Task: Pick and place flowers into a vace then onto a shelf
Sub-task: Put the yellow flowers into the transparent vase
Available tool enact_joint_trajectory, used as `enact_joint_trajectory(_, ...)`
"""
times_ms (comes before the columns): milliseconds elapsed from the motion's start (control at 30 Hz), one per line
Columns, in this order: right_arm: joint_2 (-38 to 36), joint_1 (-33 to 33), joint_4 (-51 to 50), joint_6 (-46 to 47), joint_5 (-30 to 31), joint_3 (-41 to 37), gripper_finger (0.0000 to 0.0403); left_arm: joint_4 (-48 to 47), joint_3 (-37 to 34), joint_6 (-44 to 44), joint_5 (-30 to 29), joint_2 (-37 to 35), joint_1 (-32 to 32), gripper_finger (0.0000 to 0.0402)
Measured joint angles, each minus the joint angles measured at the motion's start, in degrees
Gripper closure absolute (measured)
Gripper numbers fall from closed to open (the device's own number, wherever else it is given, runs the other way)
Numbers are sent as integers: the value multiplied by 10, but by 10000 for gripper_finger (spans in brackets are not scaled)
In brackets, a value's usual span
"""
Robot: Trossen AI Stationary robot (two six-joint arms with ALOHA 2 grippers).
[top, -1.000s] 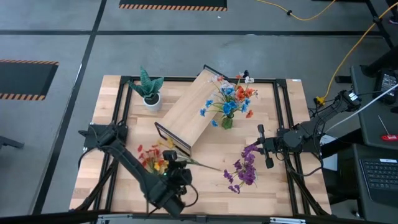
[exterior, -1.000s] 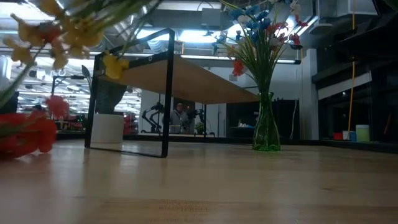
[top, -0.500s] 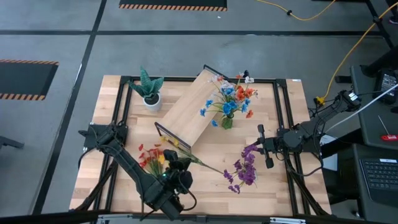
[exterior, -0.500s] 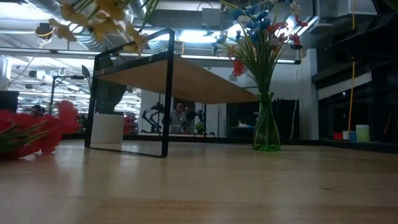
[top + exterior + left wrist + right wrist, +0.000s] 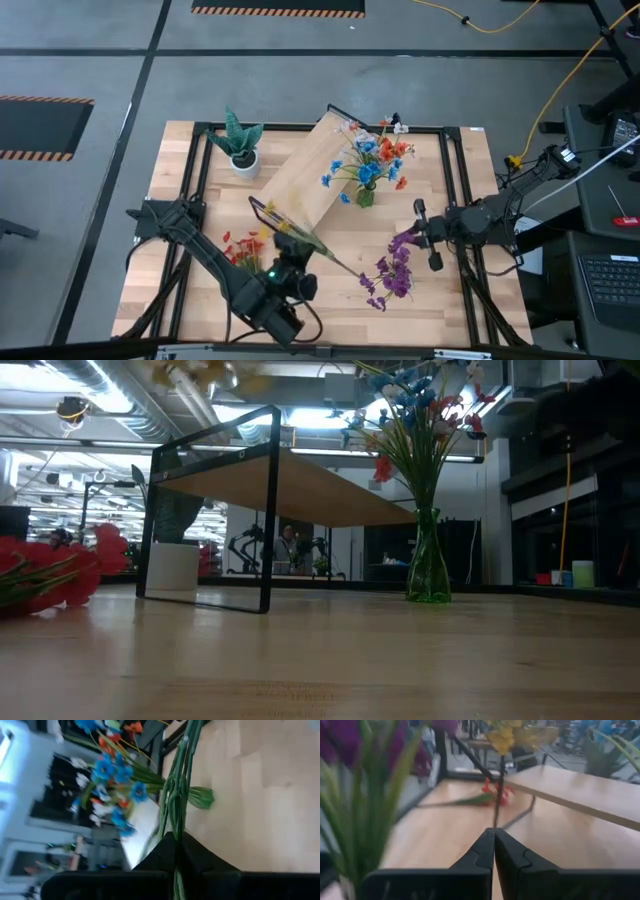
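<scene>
My left gripper [image 5: 296, 256] [image 5: 176, 836] hovers over the near middle of the table, shut on a yellow flower sprig [image 5: 283, 226] whose blossoms show blurred at the top of the low view [image 5: 200, 372]. Red flowers lie flat on the tabletop, and purple flowers stand upright. The green vace [image 5: 366, 196] [image 5: 428, 560] stands upright on the table beside the shelf [image 5: 308, 170], holding blue, orange and white flowers [image 5: 372, 155]. My right gripper [image 5: 413, 237] [image 5: 494, 831] is shut on nothing at the right, just beside the purple flowers. My left gripper pinches the sprig's thin green stems [image 5: 176, 822] between its two fingers, partway along their length. The stems run out past the fingertips, with the green vace beyond. The blossom end is raised off the table; whether the stem's lower end [image 5: 350, 270] touches the wood I cannot tell.
A spiky green plant in a white pot [image 5: 243, 158] stands at the far left, beside the shelf. Black frame rails [image 5: 196, 170] run along the table's left, right and far edges. Bare wood lies near the front edge [image 5: 330, 315].
My left gripper has risen and rolled with the yellow sprig. Its blossom end has swung up and toward the shelf's near end, climbing out of the low view's left side to its top. The red flowers stay on the table.
</scene>
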Motion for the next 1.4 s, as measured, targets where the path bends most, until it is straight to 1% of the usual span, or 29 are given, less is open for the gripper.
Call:
enact_joint_trajectory(100, 0, 0, 49, 55, -25, 0, 386, 1, 11, 64, -23, 0, 8, 398)
enact_joint_trajectory(200, 0, 0, 87, 62, -68, 0, 386, 6, 13, 132, -28, 0, 21, 398)
enact_joint_trajectory(267, 0, 0, 99, 62, -73, 1, 386, 19, 13, 168, -28, 0, 30, 398)
enact_joint_trajectory(333, 0, -2, 91, 63, -64, 13, 386, 32, 13, 205, -28, 0, 40, 398)
enact_joint_trajectory(467, 3, -15, 51, 62, -62, 53, 386, 58, 13, 302, -27, 0, 57, 398)
enact_joint_trajectory(600, 25, -29, -25, 63, -53, 117, 386, 81, 13, 396, -31, 0, 67, 398)
enact_joint_trajectory(667, 45, -36, -62, 63, -39, 148, 386, 95, 13, 429, -46, 0, 69, 398)
enact_joint_trajectory(767, 81, -46, -99, 63, -31, 193, 384, 108, 13, 489, -86, 0, 70, 398)
enact_joint_trajectory(833, 110, -50, -122, 62, -31, 223, 376, 122, 13, 523, -102, 0, 70, 398)
enact_joint_trajectory(900, 136, -52, -146, 60, -31, 256, 363, 127, 13, 549, -102, 0, 69, 398)
enact_joint_trajectory(1100, 205, -54, -200, 62, -31, 359, 303, 128, 13, 597, -104, 0, 71, 398)
enact_joint_trajectory(1200, 238, -55, -207, 63, -31, 401, 280, 128, 13, 625, -130, 0, 72, 398)
enact_joint_trajectory(1300, 272, -57, -226, 64, -31, 444, 268, 128, 13, 656, -137, 0, 72, 398)
enact_joint_trajectory(1400, 306, -61, -250, 81, -31, 481, 266, 128, 13, 661, -137, 0, 72, 398)
